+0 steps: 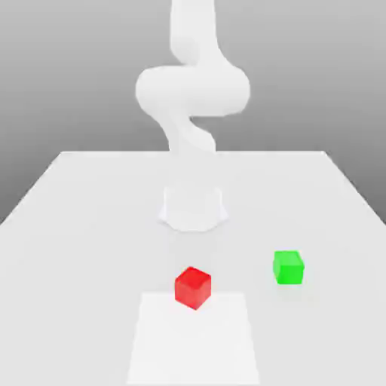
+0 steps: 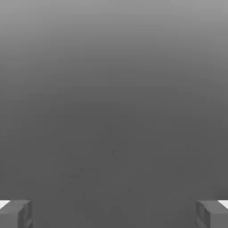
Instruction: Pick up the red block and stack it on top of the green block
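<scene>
fingers point(image 2: 15, 213) spread wide (nothing between), red block point(image 1: 193, 287) near green block point(image 1: 288, 268).

A bare simulated test space — a plain white surface point(image 1: 90, 196) against an empty grey backdrop, with a featureless white arm point(image 1: 192, 90).

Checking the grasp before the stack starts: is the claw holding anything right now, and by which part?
Nothing is held. The claw is open with only empty space between its fingers. The red block and green block both sit on the table, apart.
</scene>
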